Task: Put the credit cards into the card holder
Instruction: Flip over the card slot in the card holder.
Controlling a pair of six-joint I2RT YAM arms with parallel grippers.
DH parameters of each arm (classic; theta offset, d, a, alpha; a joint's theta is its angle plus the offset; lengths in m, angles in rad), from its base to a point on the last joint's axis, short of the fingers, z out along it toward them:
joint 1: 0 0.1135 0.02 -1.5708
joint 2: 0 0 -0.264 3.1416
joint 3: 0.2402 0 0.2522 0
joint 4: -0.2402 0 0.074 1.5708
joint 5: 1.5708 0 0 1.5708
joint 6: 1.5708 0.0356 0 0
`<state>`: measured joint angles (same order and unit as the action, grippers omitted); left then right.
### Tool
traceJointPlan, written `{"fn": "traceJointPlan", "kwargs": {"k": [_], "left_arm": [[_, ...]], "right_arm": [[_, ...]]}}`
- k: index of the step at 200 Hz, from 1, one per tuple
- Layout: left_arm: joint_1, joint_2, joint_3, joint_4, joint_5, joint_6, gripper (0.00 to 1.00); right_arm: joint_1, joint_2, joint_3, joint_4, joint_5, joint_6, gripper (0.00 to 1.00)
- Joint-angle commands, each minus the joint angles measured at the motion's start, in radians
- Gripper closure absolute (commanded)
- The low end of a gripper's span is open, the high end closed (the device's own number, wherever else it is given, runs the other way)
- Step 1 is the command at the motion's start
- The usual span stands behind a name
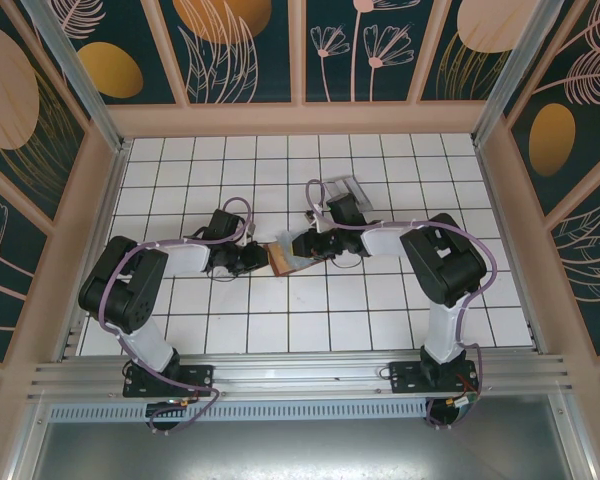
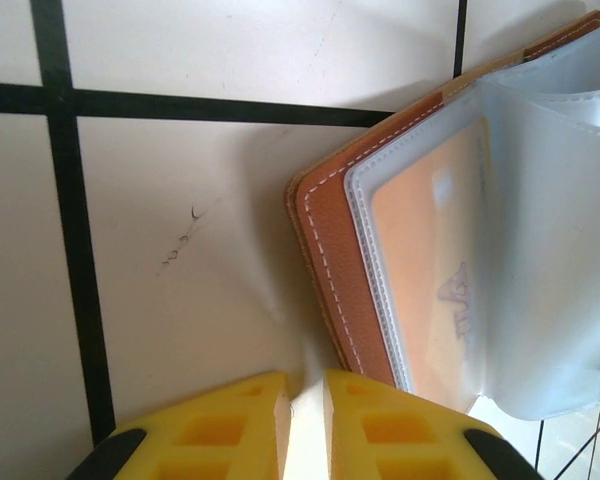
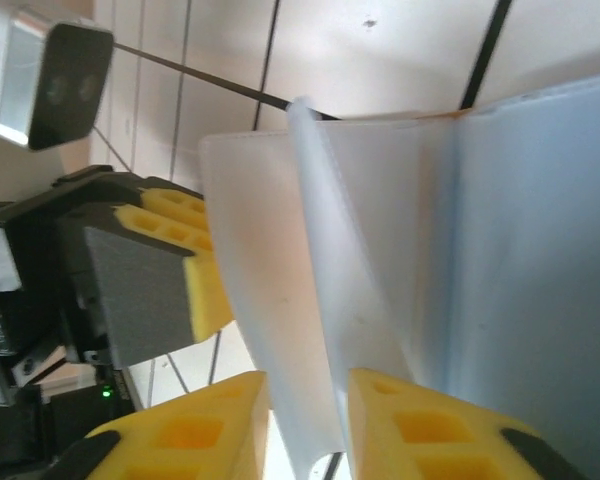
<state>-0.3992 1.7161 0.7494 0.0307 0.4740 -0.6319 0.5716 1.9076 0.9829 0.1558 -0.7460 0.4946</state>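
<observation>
The reddish-brown card holder (image 1: 284,259) lies open on the white tiles between my two grippers. Its stitched cover (image 2: 330,260) and clear sleeves fan out, and a pale orange credit card (image 2: 430,280) sits inside the nearest sleeve. My left gripper (image 1: 252,260) (image 2: 305,400) is slightly open with nothing in the thin gap, and its right finger sits against the holder's near corner. My right gripper (image 1: 305,245) (image 3: 308,410) is opening around one raised clear sleeve leaf (image 3: 315,300). The left gripper (image 3: 180,260) also shows just past that leaf. No loose cards are visible.
A clear greyish plastic tray (image 1: 348,190) stands on the tiles behind the right gripper, towards the back. Patterned walls enclose the tiled floor on three sides. Bare tiles (image 2: 180,200) lie to the left of the holder.
</observation>
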Motion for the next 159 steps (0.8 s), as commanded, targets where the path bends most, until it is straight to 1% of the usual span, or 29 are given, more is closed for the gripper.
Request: {"fn": "traceJointPlan", "kwargs": {"k": [1,6,17,31,44,46,52,72,86,107,118,135,159], "left_arm": [[0.007,0.043,0.008,0.049,-0.069,0.023,0.8],[0.007,0.048,0.015,0.041,-0.062,0.026,0.8],[0.007,0.048,0.022,0.031,-0.061,0.026,0.79],[0.007,0.036,0.009,0.046,-0.071,0.016,0.78],[0.007,0.042,0.012,0.051,-0.063,0.014,0.78],[0.006,0.043,0.015,0.05,-0.063,0.015,0.78],[0.007,0.05,0.023,0.043,-0.053,0.016,0.78],[0.007,0.043,0.019,0.043,-0.061,0.012,0.78],[0.007,0.049,0.017,0.057,-0.057,0.006,0.78],[0.007,0.069,0.04,0.037,-0.037,0.012,0.78],[0.007,0.06,0.029,0.049,-0.045,0.004,0.77],[0.007,0.059,0.027,0.059,-0.042,0.001,0.77],[0.007,0.058,0.031,0.046,-0.042,0.006,0.76]], "right_arm": [[-0.015,-0.027,-0.012,-0.048,0.081,-0.02,0.68],[-0.018,-0.035,-0.022,-0.043,0.093,-0.013,0.67],[-0.019,-0.055,-0.044,-0.021,0.109,0.005,0.6],[-0.019,-0.068,-0.062,-0.01,0.114,0.011,0.59],[-0.018,-0.081,-0.067,-0.035,0.151,0.008,0.59],[-0.04,-0.082,-0.069,-0.037,0.156,0.01,0.59],[-0.051,-0.087,-0.077,-0.036,0.162,0.014,0.59],[-0.061,-0.086,-0.1,0.025,0.087,0.025,0.58],[-0.06,-0.079,-0.099,0.053,0.022,0.02,0.55],[-0.063,-0.094,-0.123,0.095,0.027,0.041,0.45],[-0.07,-0.096,-0.116,0.067,0.06,0.043,0.44],[-0.082,-0.103,-0.1,-0.024,0.161,0.032,0.44],[-0.095,-0.14,-0.109,-0.086,0.296,0.054,0.43]]}}
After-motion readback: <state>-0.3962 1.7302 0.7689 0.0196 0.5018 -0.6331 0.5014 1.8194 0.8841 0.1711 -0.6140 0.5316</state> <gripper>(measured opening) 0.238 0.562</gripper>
